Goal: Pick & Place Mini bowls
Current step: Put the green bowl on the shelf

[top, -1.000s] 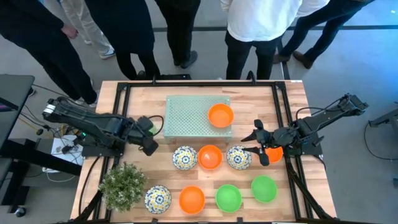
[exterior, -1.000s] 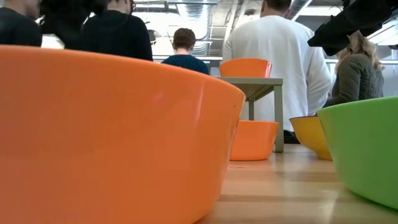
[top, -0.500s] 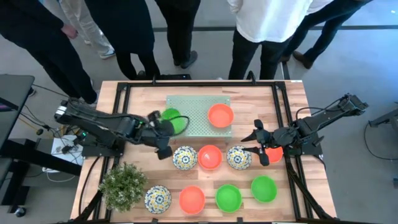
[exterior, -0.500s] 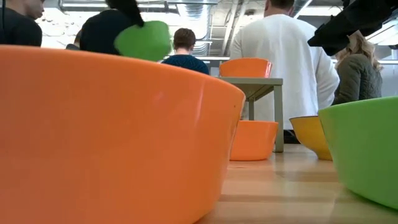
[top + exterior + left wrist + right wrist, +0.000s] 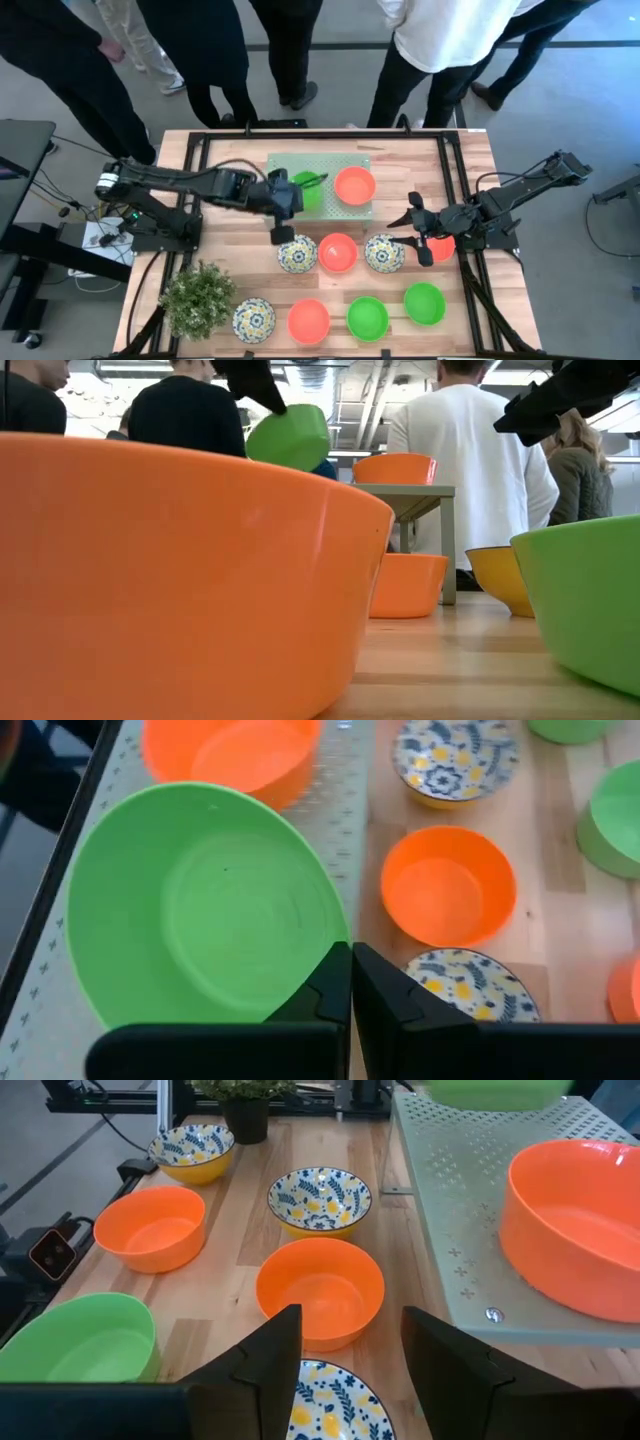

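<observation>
My left gripper [image 5: 290, 195] is shut on a bright green mini bowl [image 5: 305, 190] and holds it in the air over the left part of the pale green perforated mat [image 5: 320, 165]. In the low view this bowl [image 5: 290, 435] hangs tilted, high above the table. An orange bowl [image 5: 354, 185] stands on the mat's right part. My right gripper [image 5: 410, 228] waits open at the table's right side, its fingers [image 5: 270, 1350] pointing left toward a floral bowl [image 5: 384, 253]. Another orange bowl [image 5: 441, 246] lies partly hidden under the right arm. My left gripper [image 5: 350, 955] pinches the green bowl by its rim [image 5: 318, 960] between the two fingers, on the side nearest the arm. The fingers come from the table's left, slanting down. The bowl is lifted clear above the mat and tilted.
Two rows of bowls stand on the wood: floral [image 5: 297, 254] and orange [image 5: 337, 252] in the middle row, floral [image 5: 253, 320], orange [image 5: 308, 321] and two green [image 5: 367, 318] [image 5: 424, 303] near the front edge. A bushy plant [image 5: 198, 297] stands front left. People stand beyond the far edge.
My left gripper has travelled from the table's left side toward the right, carrying the green bowl in the air until it hangs over the mat's left part. The right arm has kept still. The people behind the table have shifted.
</observation>
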Controlling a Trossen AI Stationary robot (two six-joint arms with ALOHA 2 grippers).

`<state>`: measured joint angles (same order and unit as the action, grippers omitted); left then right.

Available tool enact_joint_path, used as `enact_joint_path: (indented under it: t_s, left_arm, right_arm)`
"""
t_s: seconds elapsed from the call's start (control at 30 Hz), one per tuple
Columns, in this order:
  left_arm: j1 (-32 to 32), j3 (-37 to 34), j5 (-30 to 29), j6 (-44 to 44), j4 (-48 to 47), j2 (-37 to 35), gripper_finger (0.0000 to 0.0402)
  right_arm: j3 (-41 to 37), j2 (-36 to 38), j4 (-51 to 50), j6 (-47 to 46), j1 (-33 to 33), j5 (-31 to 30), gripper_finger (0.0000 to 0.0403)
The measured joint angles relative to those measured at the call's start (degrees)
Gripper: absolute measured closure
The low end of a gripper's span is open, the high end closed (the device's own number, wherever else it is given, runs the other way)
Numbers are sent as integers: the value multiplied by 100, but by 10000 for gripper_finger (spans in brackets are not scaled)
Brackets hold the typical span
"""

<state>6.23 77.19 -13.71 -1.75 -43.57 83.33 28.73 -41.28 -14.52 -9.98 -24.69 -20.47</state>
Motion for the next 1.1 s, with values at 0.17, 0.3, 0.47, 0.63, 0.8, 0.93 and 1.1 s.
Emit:
enact_joint_path:
  t_s: [0.17,0.3,0.47,0.63,0.8,0.93,1.1]
  left_arm:
    - [-471,0,79,114,-6,0,398]
    - [-586,0,164,168,-133,0,398]
    - [-548,0,143,-183,-774,0,398]
    - [-464,0,-115,-347,-1235,0,398]
    - [-462,-4,-135,-460,-1315,0,398]
    - [-462,-9,-140,-471,-1297,0,398]
    - [-462,-11,-136,-408,-833,0,398]
  right_arm:
    - [0,0,0,2,-1,1,236]
    - [0,0,-5,2,0,1,234]
    - [0,0,-18,0,-2,0,234]
    - [0,0,-10,0,0,2,237]
    - [0,0,-2,2,1,2,234]
    - [0,0,-2,2,-1,2,234]
    - [0,0,8,284,1,2,236]
